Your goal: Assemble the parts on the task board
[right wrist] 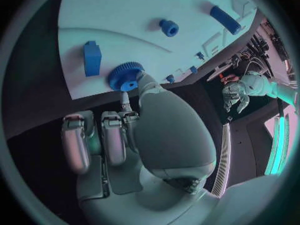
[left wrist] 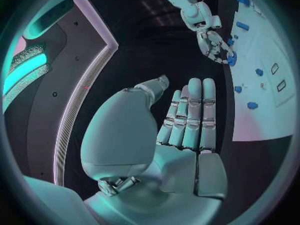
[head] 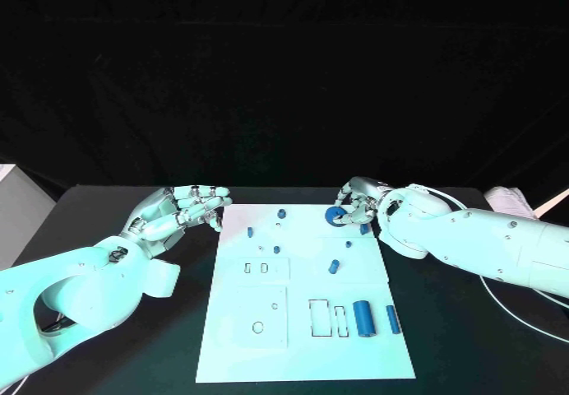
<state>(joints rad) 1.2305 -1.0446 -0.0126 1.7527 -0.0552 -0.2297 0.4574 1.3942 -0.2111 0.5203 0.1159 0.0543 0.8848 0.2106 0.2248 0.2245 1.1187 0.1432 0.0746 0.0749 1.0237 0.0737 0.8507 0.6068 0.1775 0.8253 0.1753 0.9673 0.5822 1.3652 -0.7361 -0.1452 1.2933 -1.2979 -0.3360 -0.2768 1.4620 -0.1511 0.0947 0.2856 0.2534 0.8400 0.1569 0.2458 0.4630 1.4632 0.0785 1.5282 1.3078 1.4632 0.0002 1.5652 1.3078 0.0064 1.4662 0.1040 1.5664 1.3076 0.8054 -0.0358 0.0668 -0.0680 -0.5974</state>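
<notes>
Left hand (head: 180, 211) is seen just off the task board's (head: 238, 337) left edge, over bare table (head: 142, 346), fingers loosely apart, nothing grasped. Loose blue parts (head: 363, 317) are scattered on the board, well apart. At the board's far right corner, a blue gear (head: 337, 216) is pinched by the right hand (head: 362, 202), close to the edge.
</notes>
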